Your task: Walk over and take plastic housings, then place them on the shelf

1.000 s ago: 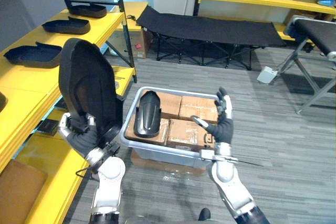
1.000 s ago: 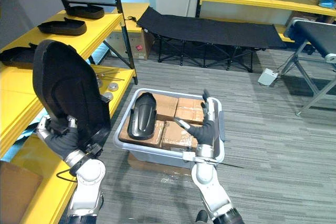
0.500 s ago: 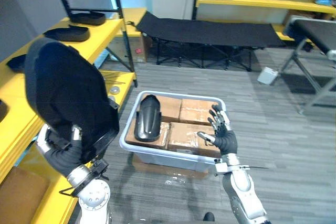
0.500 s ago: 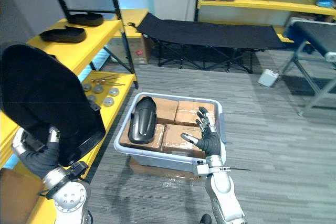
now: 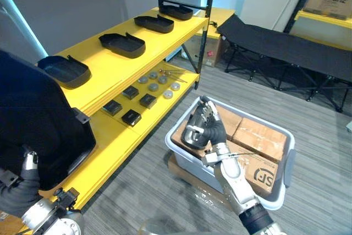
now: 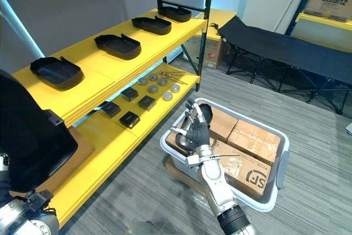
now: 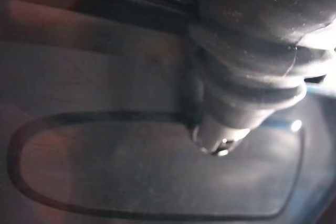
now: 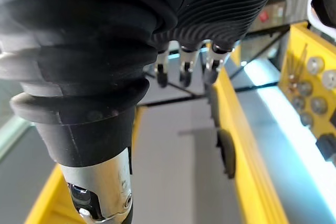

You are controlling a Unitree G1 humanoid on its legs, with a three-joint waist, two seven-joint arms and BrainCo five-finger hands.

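Note:
A large black plastic housing (image 5: 38, 119) stands upright at the far left, held from below by my left hand (image 5: 16, 193). In the left wrist view the thumb (image 7: 218, 137) presses against the housing's dark inner surface (image 7: 131, 166). A second, glossy black housing (image 5: 191, 136) lies in the grey bin (image 5: 278, 182) on top of cardboard boxes (image 5: 258, 136). My right hand (image 5: 210, 129) hovers over that housing with its fingers (image 8: 184, 72) relaxed and holding nothing.
The yellow shelf (image 5: 110, 67) runs along the left, with several black housings (image 5: 122, 44) on its upper level. Small black blocks (image 5: 140, 100) and metal discs (image 5: 159, 83) lie on its lower level. A black folding cot (image 5: 286, 48) stands behind the bin.
The whole view has swung left toward the shelf, so the camera has moved. The housing is still in my left hand. My right hand now shows over the housing in the bin.

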